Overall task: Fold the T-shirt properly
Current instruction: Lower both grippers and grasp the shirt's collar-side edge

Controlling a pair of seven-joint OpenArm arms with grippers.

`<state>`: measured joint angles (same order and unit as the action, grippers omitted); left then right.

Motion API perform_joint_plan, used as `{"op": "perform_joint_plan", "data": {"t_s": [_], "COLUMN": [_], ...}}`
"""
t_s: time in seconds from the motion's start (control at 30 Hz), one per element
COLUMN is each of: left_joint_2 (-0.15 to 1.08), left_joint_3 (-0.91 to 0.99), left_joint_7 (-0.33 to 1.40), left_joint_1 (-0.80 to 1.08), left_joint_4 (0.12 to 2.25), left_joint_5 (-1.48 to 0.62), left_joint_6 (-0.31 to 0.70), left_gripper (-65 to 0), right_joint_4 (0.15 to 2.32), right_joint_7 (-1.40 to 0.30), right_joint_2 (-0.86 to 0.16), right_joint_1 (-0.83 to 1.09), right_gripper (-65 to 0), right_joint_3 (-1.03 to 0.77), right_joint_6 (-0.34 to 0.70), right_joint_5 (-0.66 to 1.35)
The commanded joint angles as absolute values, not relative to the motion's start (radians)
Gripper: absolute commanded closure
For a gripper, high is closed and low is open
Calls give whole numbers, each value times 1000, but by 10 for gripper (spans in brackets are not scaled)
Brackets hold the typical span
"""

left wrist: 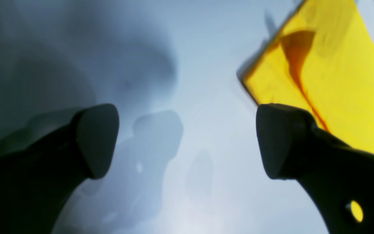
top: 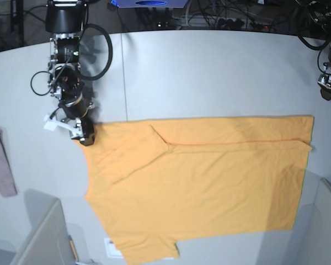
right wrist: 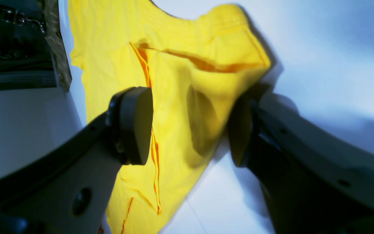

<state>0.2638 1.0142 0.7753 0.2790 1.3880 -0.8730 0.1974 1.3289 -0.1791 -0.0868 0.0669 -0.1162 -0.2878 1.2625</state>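
The orange-yellow T-shirt [top: 198,176] lies spread on the grey table [top: 209,72], its upper edge folded down into a long band. My right gripper [top: 86,136] is at the shirt's upper-left corner. In the right wrist view it [right wrist: 188,130] is open, with its fingers [right wrist: 136,125] on either side of a raised fold of the shirt [right wrist: 174,84], which is not pinched. My left gripper [top: 326,91] hangs over bare table beyond the shirt's upper-right corner. In the left wrist view it [left wrist: 187,143] is open and empty, with the shirt's corner [left wrist: 336,71] to its upper right.
A small pinkish-mauve cloth [top: 0,163] lies at the table's left edge. Grey box shapes stand at the front left [top: 44,237] and front right [top: 325,221]. Cables and equipment [top: 209,16] run behind the table's far edge.
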Motion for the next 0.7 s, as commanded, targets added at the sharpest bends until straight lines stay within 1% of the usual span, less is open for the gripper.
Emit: {"op": "perform_joint_plan", "data": {"t_s": [0.0, 0.13, 0.27, 0.4, 0.5, 0.67], "left_joint_2": [280, 306, 361, 389, 390, 392], "left_joint_3": [1018, 1006, 920, 906, 898, 788], "left_joint_7": [768, 768, 760, 760, 765, 759], "left_joint_1": [266, 228, 183, 124, 88, 64], "left_joint_4": [1383, 1308, 1237, 1147, 1121, 1115], "left_joint_5": [-888, -886, -886, -886, -886, -886], "left_joint_6": [202, 202, 200, 202, 203, 202], "left_gripper": [-650, -650, -650, -650, -650, -650], "right_joint_4": [1302, 1285, 1285, 1287, 1287, 1288], "right_joint_7": [-211, -211, -211, -213, -214, -214], "right_joint_2": [-88, -88, -90, -91, -91, -90], "right_joint_1": [68, 61, 62, 62, 62, 61], "right_gripper": [-347, -347, -347, -347, -347, -347], "right_joint_3": [-114, -114, -113, -113, -113, -113], "right_joint_6": [-349, -349, -349, -349, -349, -348], "right_joint_5": [1253, 1253, 1253, 1253, 1253, 1253]}}
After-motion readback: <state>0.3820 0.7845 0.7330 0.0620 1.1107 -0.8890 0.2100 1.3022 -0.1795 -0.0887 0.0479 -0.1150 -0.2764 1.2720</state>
